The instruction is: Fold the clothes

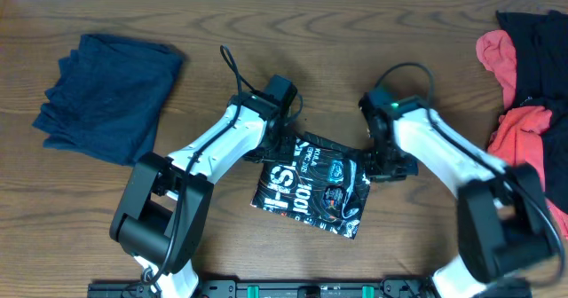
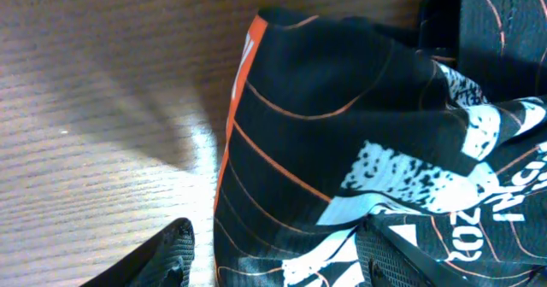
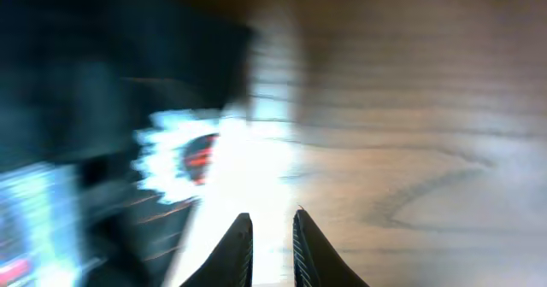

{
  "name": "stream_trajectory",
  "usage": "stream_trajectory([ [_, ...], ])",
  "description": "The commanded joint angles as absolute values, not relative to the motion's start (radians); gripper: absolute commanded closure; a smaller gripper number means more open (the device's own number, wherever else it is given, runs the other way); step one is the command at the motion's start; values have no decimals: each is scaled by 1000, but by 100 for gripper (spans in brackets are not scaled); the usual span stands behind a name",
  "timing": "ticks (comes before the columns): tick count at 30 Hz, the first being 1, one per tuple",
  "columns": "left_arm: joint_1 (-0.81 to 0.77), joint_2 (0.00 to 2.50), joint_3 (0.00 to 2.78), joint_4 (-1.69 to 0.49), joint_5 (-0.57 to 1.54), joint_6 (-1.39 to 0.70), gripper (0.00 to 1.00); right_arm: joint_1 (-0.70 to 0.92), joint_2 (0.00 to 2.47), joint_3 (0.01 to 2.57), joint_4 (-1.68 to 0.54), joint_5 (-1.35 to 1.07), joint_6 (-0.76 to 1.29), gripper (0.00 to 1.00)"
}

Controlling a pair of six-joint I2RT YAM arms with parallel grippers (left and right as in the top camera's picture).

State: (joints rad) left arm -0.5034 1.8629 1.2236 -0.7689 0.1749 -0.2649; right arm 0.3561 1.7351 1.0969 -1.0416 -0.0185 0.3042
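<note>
Black jersey [image 1: 312,187] lies in a rough folded rectangle mid desk [image 1: 266,32], between both arms. Left tool [image 2: 275,234] is spread, straddling its orange-lined edge, not pinching. Right tool [image 3: 271,217] is nearly pressed together, empty, just beside the cloth; view blurred. Risks: left catches one layer only or drags the fold open; right snags a corner.

the overhead view is evenly lit and sharp, soft shadows on the worktop [image 1: 53,227]. the left wrist view is crisp, a dim shadow crossing the wood. the right wrist view is heavily blurred, white glare beside the black jersey [image 3: 77,82].
</note>
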Motion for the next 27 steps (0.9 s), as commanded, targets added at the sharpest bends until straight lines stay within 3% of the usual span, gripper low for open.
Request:
stream_trajectory([
  [1, -484, 1845, 1238, -751, 143, -263, 35, 364, 1632, 1100, -984, -294, 180, 81],
  [5, -476, 1843, 1236, -711, 144, -263, 33, 401, 1605, 1100, -889, -454, 159, 76],
  [13, -479, 1850, 1195, -716, 145, -275, 32, 506, 1692, 1098, -893, -439, 159, 77],
  [20, -479, 1852, 1112, -716, 145, -275, 32, 543, 1817, 1097, -1021, -232, 243, 85],
  [27, -479, 1852, 1084, -714, 145, -276, 32, 519, 1855, 1097, -1070, -13, 368, 85],
])
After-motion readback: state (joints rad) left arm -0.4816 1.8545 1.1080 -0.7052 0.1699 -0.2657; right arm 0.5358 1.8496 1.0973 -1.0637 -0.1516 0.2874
